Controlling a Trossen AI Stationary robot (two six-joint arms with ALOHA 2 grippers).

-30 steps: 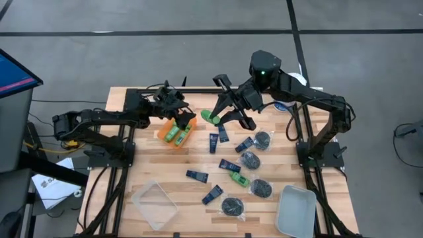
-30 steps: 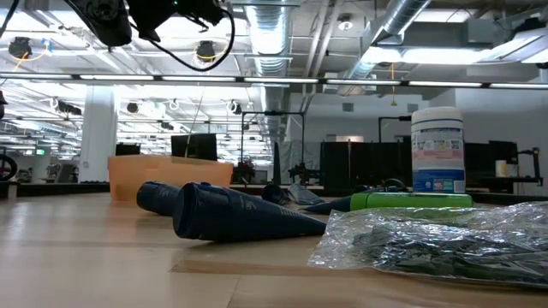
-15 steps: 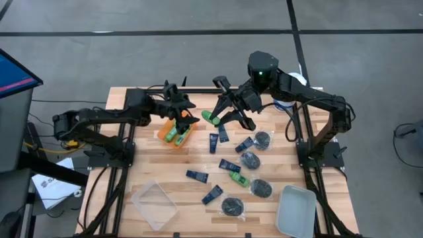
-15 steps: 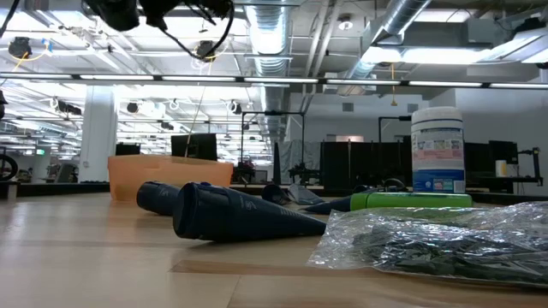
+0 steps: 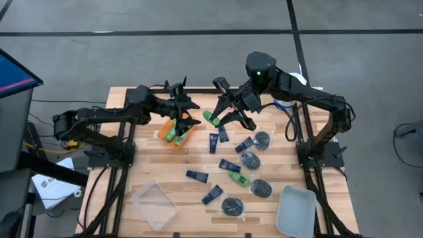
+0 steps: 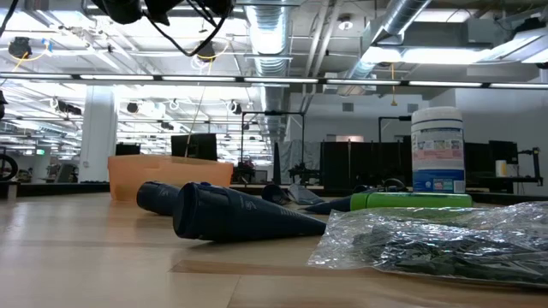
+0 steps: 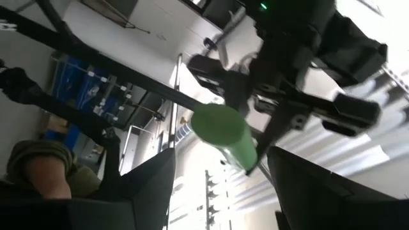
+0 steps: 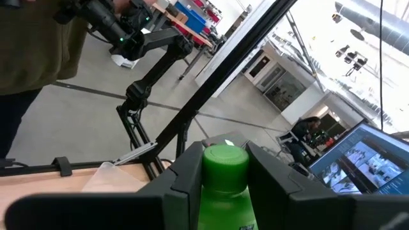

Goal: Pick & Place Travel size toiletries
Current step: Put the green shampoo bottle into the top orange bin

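My right gripper is shut on a small green bottle and holds it in the air over the table's far middle. My left gripper stands open just to its left, above an orange bin with two green bottles in it. In the left wrist view the held bottle shows end-on beyond my open fingers. Navy tubes, black pieces in clear packets and another green bottle lie flat on the table. My right gripper pinches the green bottle's cap between its two fingers, with the base jutting past the fingertips. The fingers come roughly level from the table's right side. The bottle is lifted clear of the table, one end pointing toward my left gripper.
A clear tray sits at the near left and a pale grey tray at the near right. A white canister with a blue label stands at the far right. A person shows beyond the table in the wrist views.
My left gripper has rolled about its own axis and shifted slightly toward the bottle held by the right gripper. It has stayed open. The right gripper and its bottle have kept still.
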